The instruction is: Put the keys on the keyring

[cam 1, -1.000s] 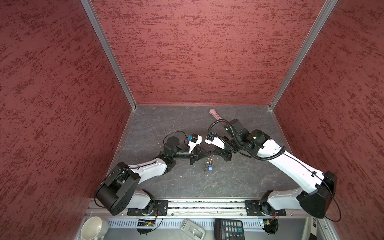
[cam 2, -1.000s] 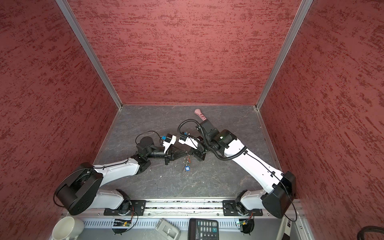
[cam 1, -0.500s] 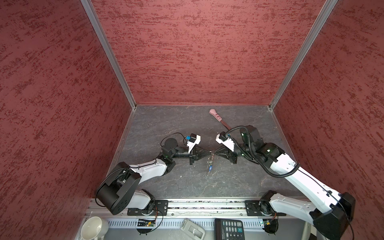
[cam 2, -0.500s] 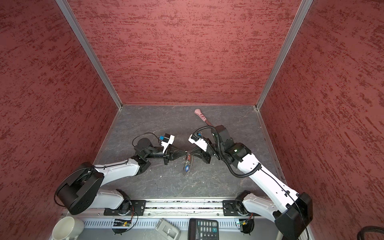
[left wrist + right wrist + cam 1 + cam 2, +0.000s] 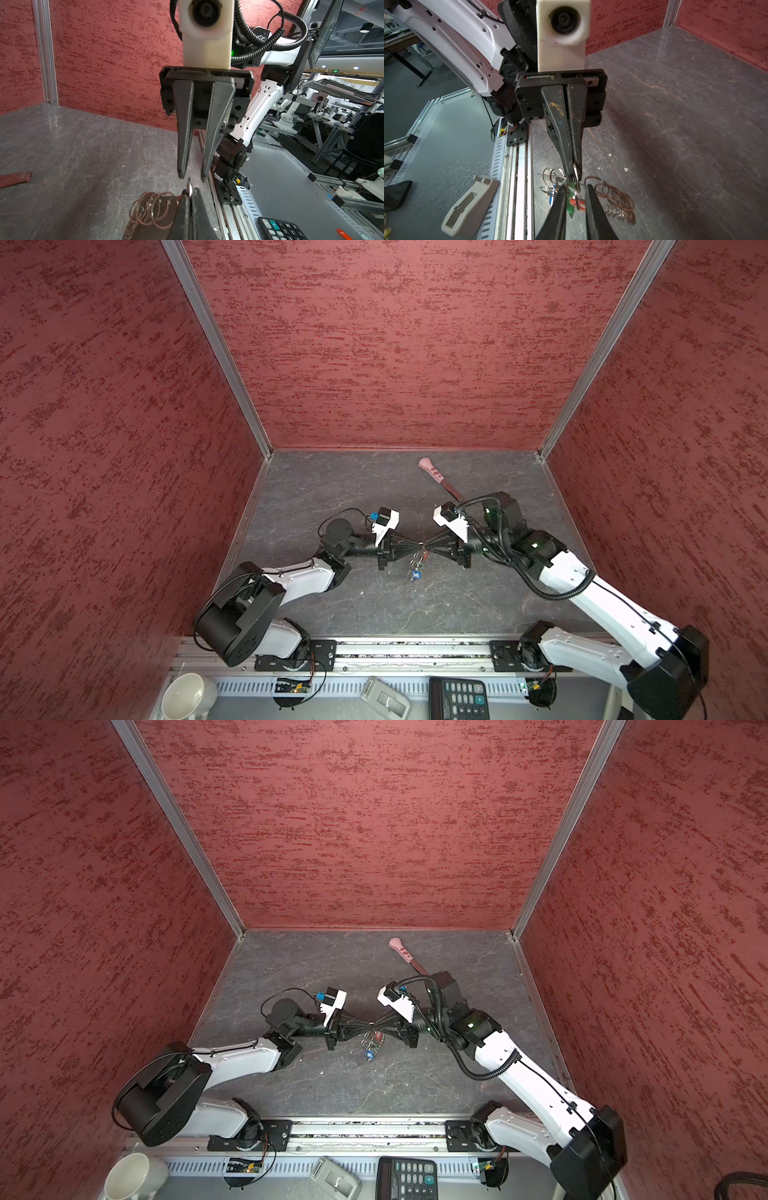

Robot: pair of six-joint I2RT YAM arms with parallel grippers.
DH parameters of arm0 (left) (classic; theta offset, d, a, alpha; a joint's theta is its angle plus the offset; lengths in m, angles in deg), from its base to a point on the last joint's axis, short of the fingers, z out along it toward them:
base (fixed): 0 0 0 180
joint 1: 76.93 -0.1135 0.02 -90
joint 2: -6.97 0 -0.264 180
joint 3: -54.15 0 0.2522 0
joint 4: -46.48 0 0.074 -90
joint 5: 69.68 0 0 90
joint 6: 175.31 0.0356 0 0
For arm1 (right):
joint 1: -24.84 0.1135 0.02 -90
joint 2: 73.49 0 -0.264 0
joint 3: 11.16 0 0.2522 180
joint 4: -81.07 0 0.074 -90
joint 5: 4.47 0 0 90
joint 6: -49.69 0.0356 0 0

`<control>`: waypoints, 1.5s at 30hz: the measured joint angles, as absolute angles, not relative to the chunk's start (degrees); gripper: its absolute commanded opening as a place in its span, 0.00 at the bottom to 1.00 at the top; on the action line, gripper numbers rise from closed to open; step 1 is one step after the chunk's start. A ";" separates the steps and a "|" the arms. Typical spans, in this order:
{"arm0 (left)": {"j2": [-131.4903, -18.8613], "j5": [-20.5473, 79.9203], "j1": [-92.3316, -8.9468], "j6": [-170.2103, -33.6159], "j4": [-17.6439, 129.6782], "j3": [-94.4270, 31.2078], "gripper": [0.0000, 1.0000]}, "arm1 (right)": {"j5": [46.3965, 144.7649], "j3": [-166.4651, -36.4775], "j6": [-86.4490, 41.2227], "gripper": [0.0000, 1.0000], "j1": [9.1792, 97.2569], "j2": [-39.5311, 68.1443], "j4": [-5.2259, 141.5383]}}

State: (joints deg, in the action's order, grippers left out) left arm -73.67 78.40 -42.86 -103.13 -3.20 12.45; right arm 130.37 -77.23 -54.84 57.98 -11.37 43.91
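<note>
Both grippers meet tip to tip above the middle of the floor. My left gripper (image 5: 190, 191) (image 5: 417, 546) is shut on a silver ring of the keyring (image 5: 153, 209), held edge-on between its tips. More rings, a chain (image 5: 614, 213) and a dark strap hang below. The keys hang from the bunch: a green tag (image 5: 571, 206), a red tag (image 5: 580, 202) and a blue tag (image 5: 417, 573) (image 5: 370, 1053). My right gripper (image 5: 575, 187) (image 5: 380, 1029) is slightly open, a finger on each side of the held ring and a gap showing.
A pink-handled tool (image 5: 438, 479) (image 5: 405, 957) lies near the back wall, behind the right arm. Red walls close three sides. A calculator (image 5: 459, 695), a grey holder (image 5: 467, 205) and a white mug (image 5: 133, 1177) sit past the front rail (image 5: 415, 651).
The right gripper has turned in place and its jaws have parted a little. The left gripper stays shut on the ring, and the bunch still hangs between the tips.
</note>
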 measured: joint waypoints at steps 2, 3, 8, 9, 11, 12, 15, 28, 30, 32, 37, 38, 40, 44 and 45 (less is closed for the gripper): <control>-73.67 78.51 -42.86 -103.48 -3.88 12.47 0.00 | 130.52 -77.21 -54.62 0.19 57.98 -11.30 44.02; -73.67 78.55 -42.86 -103.61 -4.19 12.47 0.00 | 130.65 -77.21 -54.53 0.19 57.98 -11.26 44.13; -74.55 78.68 -42.86 -104.25 -5.87 12.47 0.00 | 131.88 -76.97 -53.94 0.18 58.00 -10.82 45.53; -74.81 78.77 -42.84 -104.46 -6.13 12.47 0.00 | 132.14 -76.97 -53.79 0.17 57.98 -10.62 45.74; -75.27 78.84 -42.84 -104.88 -6.85 12.47 0.00 | 132.88 -76.95 -53.57 0.16 57.98 -10.27 46.20; -75.47 78.97 -42.82 -105.08 -7.14 12.47 0.00 | 133.17 -76.95 -53.50 0.14 57.98 -10.10 46.40; -75.53 79.30 -42.76 -105.43 -7.55 12.47 0.00 | 133.95 -76.95 -53.26 0.08 57.98 -9.68 46.51; -70.09 77.83 -42.67 -97.93 5.12 12.36 0.23 | 130.54 -81.98 -57.24 0.00 58.00 -7.48 36.21; -68.01 77.68 -43.15 -95.77 8.67 12.16 0.25 | 129.03 -84.58 -58.64 0.00 58.18 -6.25 32.54; -67.55 77.98 -43.63 -94.89 10.35 11.92 0.26 | 127.48 -87.11 -60.17 0.00 58.64 -4.98 29.42; -68.76 80.15 -44.44 -95.11 13.02 11.24 0.28 | 124.93 -92.62 -63.38 0.00 60.01 -1.79 23.73; -68.91 80.54 -44.46 -95.26 13.41 11.09 0.28 | 124.53 -93.58 -63.95 0.00 60.36 -1.14 22.88; -68.89 81.20 -44.46 -95.50 13.76 10.96 0.29 | 123.79 -95.05 -64.93 0.00 61.00 0.02 21.48; -68.91 81.98 -44.53 -95.79 14.30 10.70 0.28 | 122.96 -96.80 -66.55 0.00 61.96 2.08 19.52; -68.93 82.09 -44.53 -95.83 14.33 10.68 0.27 | 122.85 -96.93 -66.79 0.00 62.11 2.45 19.34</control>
State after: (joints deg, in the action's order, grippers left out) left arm -68.93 82.09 -44.53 -95.83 14.33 10.68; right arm 122.85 -96.93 -66.79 62.11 2.45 19.34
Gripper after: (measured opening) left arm 0.285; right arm 0.040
